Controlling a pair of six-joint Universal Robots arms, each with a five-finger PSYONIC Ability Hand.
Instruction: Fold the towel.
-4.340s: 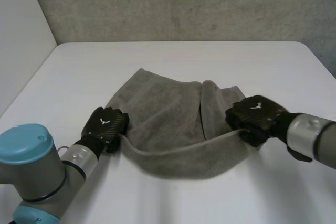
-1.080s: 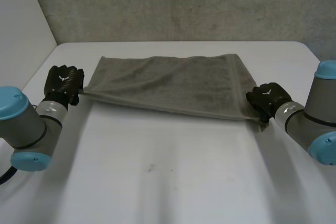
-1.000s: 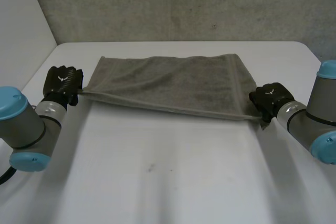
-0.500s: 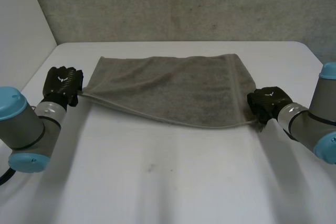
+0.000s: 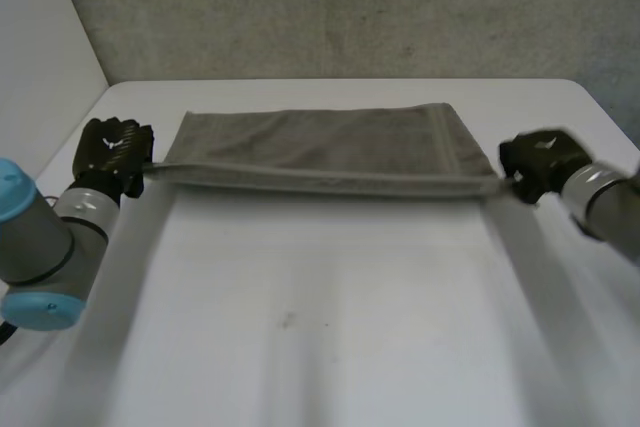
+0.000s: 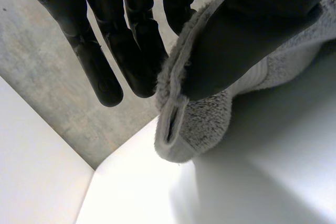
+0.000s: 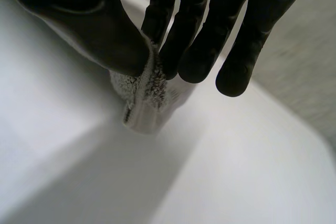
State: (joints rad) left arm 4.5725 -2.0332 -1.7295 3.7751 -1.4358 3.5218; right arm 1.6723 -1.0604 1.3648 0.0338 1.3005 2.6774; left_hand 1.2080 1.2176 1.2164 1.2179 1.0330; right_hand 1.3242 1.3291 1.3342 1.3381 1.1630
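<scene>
Pinching the towel [image 5: 320, 142] by its near corners thumb-to-fingers, left robot hand [image 5: 113, 150] at one end and right robot hand [image 5: 537, 162] at the other, we hold that edge taut above the table [image 5: 320, 327], mid-fold, we reckon, and next it wants carrying to the far edge.

Grey towel [image 5: 320, 142] stretched taut, near edge raised.

White table [image 5: 320, 347], rough grey concrete wall [image 5: 350, 7] behind it, plain white wall [image 5: 35, 77] at the left
</scene>
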